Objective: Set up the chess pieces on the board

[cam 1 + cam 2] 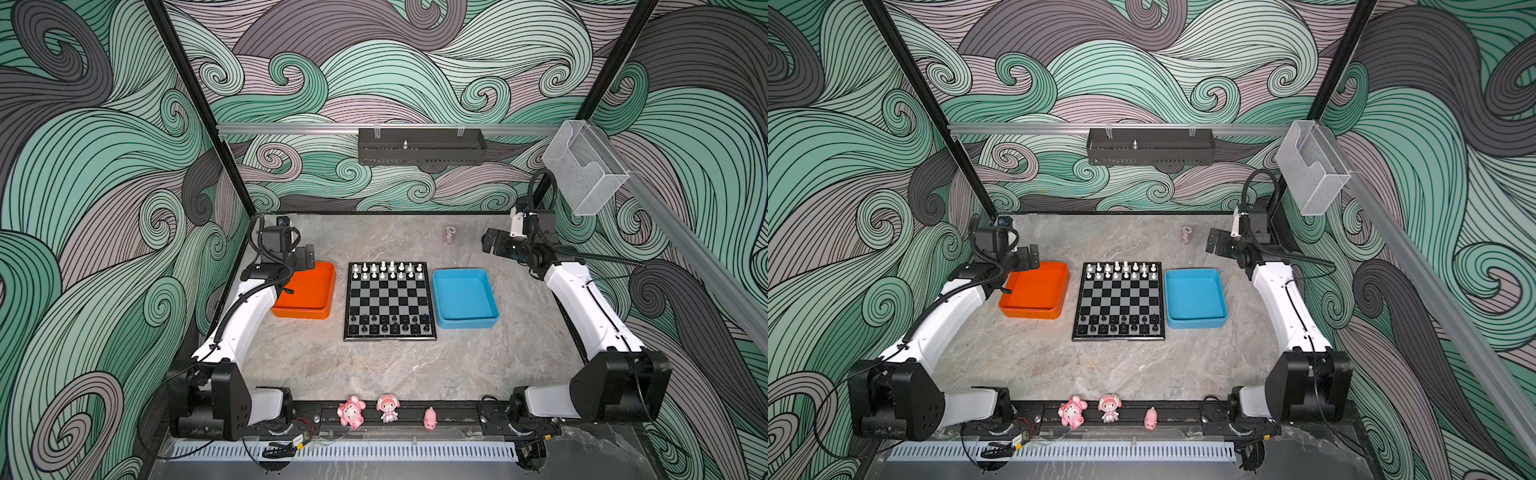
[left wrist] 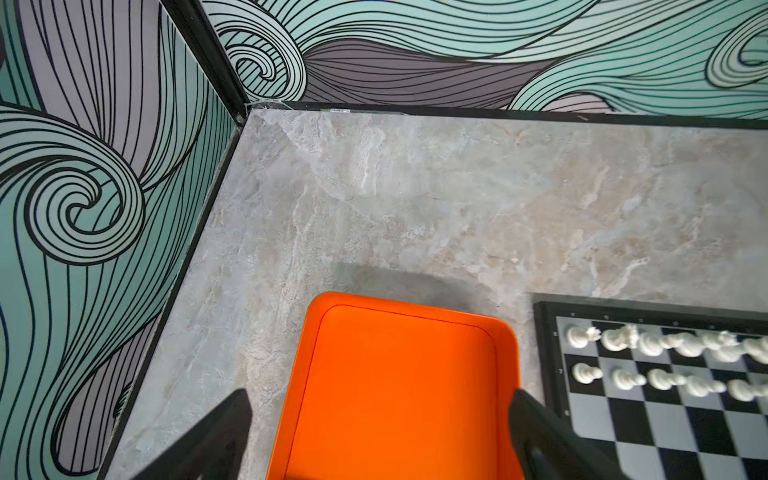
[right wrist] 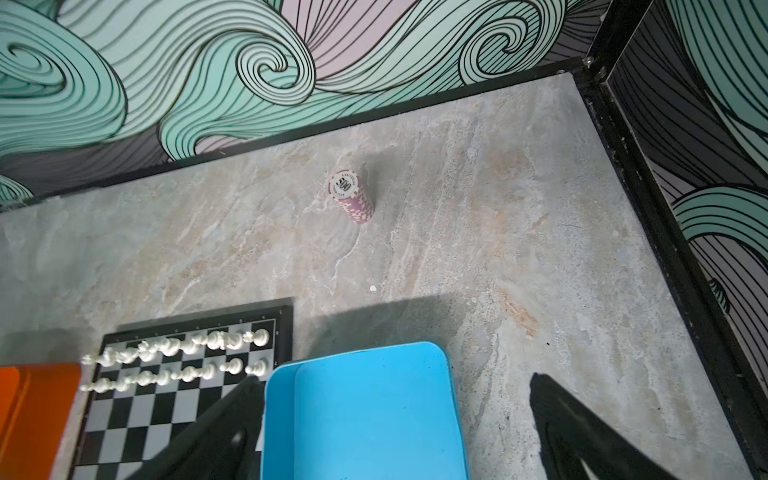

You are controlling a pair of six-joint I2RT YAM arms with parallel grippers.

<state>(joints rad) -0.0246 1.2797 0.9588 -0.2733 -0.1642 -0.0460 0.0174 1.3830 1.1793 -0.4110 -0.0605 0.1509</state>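
The board (image 1: 390, 301) (image 1: 1119, 301) lies mid-table, checkered black and grey. White chess pieces (image 1: 387, 270) (image 2: 648, 361) (image 3: 183, 357) fill its two far rows; black chess pieces (image 1: 388, 324) (image 1: 1119, 325) fill its two near rows. My left gripper (image 1: 309, 257) (image 2: 380, 411) hangs open over the far end of the orange tray (image 1: 309, 291) (image 2: 399, 390), with nothing between its fingers. My right gripper (image 1: 488, 243) (image 3: 397, 399) stands open above the far side of the blue tray (image 1: 464, 297) (image 3: 365, 415), holding nothing.
Both trays look empty, one on each side of the board. A stack of pink poker chips (image 1: 451, 235) (image 3: 351, 195) stands near the back wall. Three pink toy figurines (image 1: 386, 409) sit on the front rail. Patterned walls close three sides.
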